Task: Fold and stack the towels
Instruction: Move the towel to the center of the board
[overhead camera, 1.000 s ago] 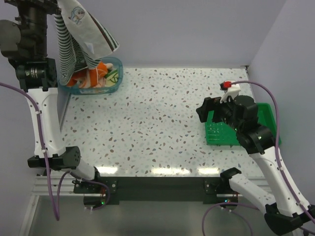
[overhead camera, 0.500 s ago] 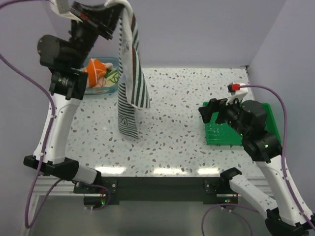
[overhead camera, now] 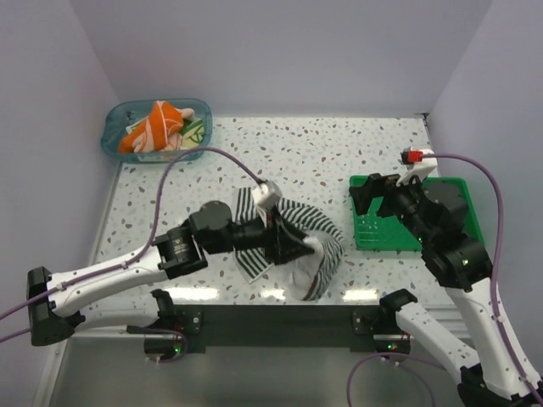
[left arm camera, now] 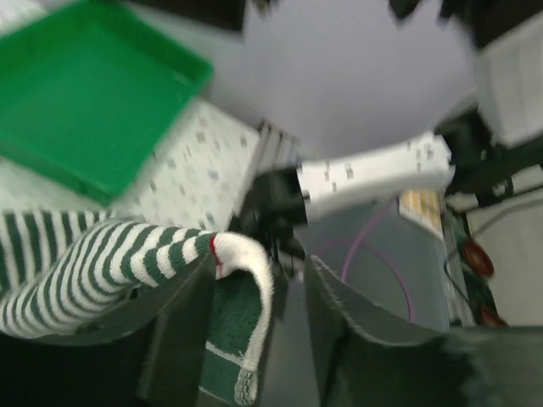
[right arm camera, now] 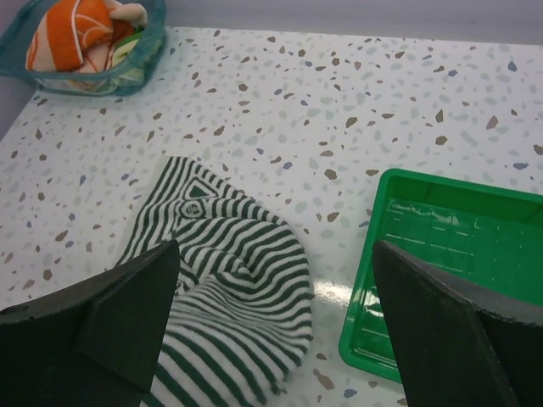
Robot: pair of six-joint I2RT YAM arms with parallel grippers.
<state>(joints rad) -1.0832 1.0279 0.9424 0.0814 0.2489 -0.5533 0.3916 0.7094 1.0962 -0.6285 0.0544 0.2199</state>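
Left arm is stretched across the table (overhead camera: 339, 153), left gripper (overhead camera: 304, 248) raised over the striped towel (overhead camera: 331, 233). That towel lies crumpled in a heap near the front edge, roughly centre, between the two arm bases and just left of the green tray (overhead camera: 462, 203). It is not folded.

In the left wrist view I see the jaws standing apart, with the towel's white hem draped between them. The hem is against one finger and clear of the other, so I read that as parted, not clamped (the view is blurred, but the gap is plain).

Right gripper (overhead camera: 366, 193) hangs over the far-left part of the green tray with its jaws wide and nothing between them. Its wrist camera looks past both fingers at the striped heap and the tray corner.

The orange towel (overhead camera: 153, 127) and the green towel (overhead camera: 193, 131) are bunched together in the teal basket (overhead camera: 114, 142) at the far-left corner, well apart from both grippers.
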